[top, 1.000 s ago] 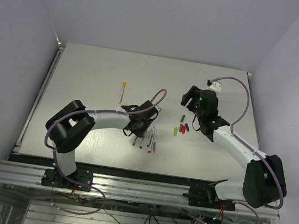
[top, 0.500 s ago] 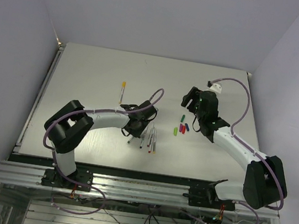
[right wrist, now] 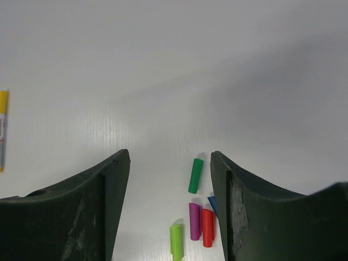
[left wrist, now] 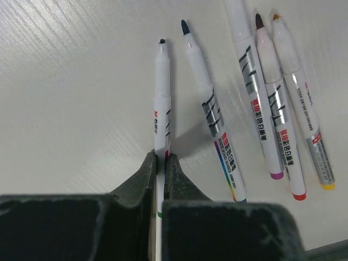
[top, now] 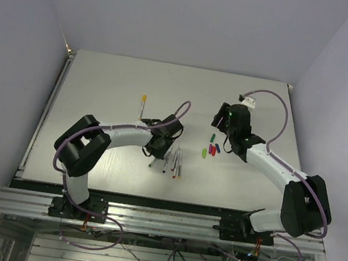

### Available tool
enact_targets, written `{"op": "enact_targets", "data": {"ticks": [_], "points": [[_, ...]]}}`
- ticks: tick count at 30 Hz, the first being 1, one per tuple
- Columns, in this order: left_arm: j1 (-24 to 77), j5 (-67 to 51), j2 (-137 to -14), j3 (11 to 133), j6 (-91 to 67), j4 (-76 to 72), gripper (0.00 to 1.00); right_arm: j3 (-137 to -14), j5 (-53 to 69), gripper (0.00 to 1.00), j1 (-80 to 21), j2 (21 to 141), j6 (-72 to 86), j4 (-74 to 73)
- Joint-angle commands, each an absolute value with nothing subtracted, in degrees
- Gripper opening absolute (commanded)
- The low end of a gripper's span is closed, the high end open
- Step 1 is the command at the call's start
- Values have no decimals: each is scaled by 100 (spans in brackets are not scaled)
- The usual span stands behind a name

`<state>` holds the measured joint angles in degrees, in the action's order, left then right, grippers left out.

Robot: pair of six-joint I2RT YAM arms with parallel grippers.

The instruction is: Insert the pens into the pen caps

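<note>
My left gripper (left wrist: 160, 159) is shut on a white pen (left wrist: 162, 109) with a dark tip, which lies on the table pointing away from me. Several more uncapped pens (left wrist: 209, 114) lie in a row to its right. In the top view the left gripper (top: 158, 148) is just left of that row (top: 175, 162). My right gripper (right wrist: 169, 157) is open and empty above the caps: dark green (right wrist: 195, 175), purple (right wrist: 194, 221), red (right wrist: 207, 227), light green (right wrist: 176, 242) and a blue one (right wrist: 212, 203) half hidden by the right finger. In the top view the right gripper (top: 222, 119) hovers just behind the caps (top: 211, 150).
One pen with a yellow cap on it (top: 143, 108) lies alone further back on the left, and it also shows at the left edge of the right wrist view (right wrist: 3, 128). The white table (top: 103, 81) ends in a metal rail at the near edge.
The left gripper has closed, and one pen now lies apart from the row, left of it. The right gripper has barely moved over the caps.
</note>
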<state>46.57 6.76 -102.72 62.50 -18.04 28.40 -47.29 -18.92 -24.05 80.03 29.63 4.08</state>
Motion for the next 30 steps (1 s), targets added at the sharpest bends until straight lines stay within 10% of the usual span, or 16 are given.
{"op": "enact_targets", "data": {"ticks": [1,30], "points": [[4450,628,-10538,6327,-1782,3130,7,-4922,-2090,61,-2383,8148,2947,211],[3673,-77,-9913,7191,-1703,1494,7,-5326,-1743,38,-2382,9255,3545,-719]]}}
